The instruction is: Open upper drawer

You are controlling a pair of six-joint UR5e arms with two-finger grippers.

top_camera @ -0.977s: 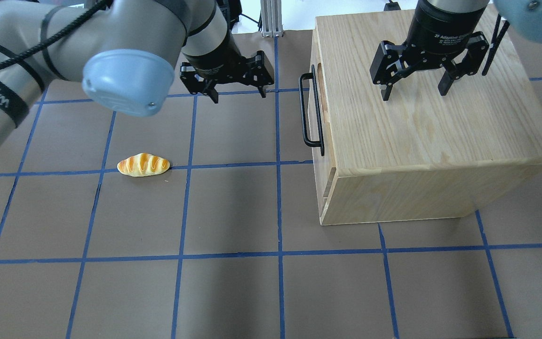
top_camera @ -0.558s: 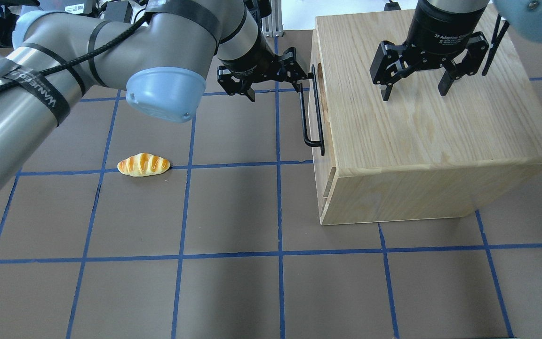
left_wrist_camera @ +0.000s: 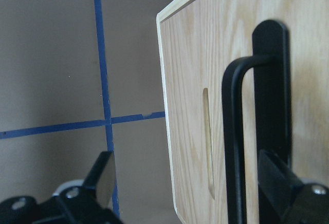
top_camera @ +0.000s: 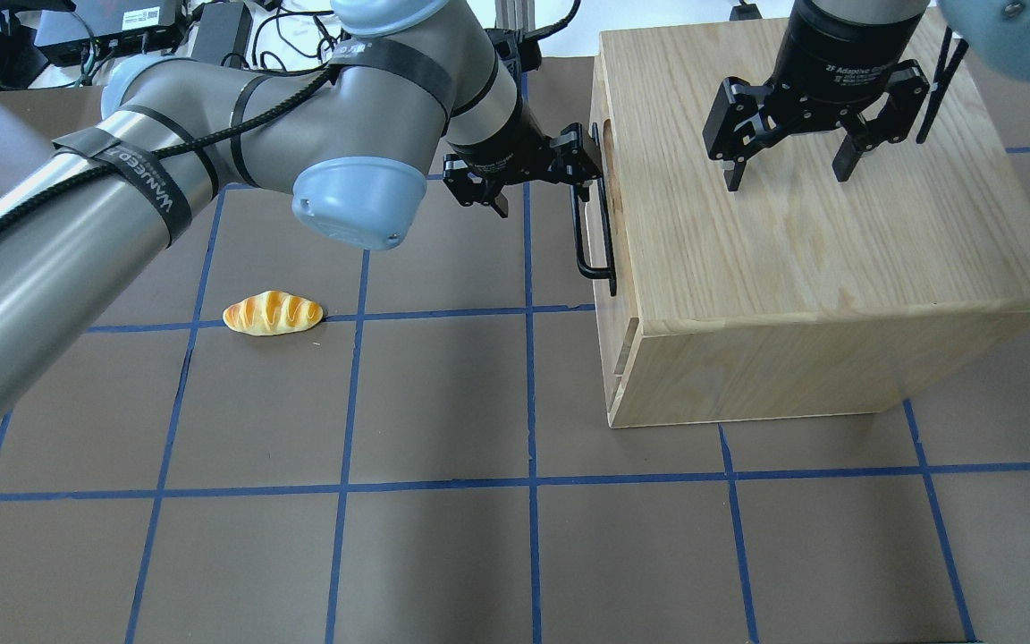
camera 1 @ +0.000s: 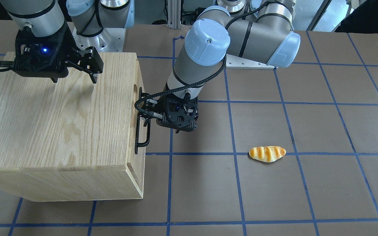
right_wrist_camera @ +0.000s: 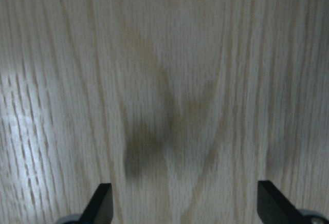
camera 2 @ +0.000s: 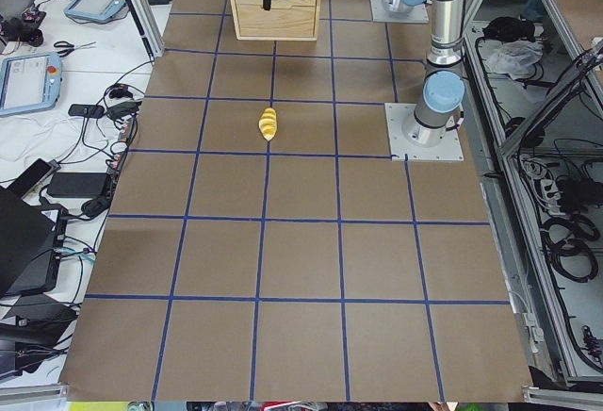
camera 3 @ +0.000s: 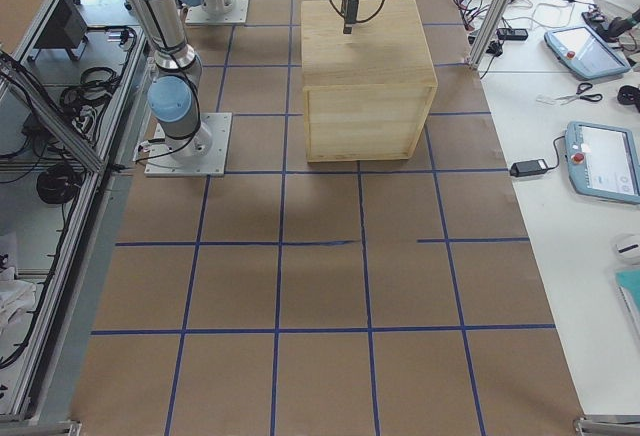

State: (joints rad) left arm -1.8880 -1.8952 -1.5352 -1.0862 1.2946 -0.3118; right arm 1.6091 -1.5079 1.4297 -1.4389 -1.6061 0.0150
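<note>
While jaws of left gripper (top_camera: 546, 199) gape wide, empty | black metal bar handle (top_camera: 579, 234) of light-wood upper drawer (left_wrist_camera: 186, 80) just at 3 o'clock, axis 12–6 | left arm (top_camera: 211, 179) nearer

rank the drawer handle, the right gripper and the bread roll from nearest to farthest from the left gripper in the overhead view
1. Drawer handle: right at the left gripper, between its open jaws.
2. Right gripper: over the cabinet top, on the view's right.
3. Bread roll: on the table, on the view's left.
</note>
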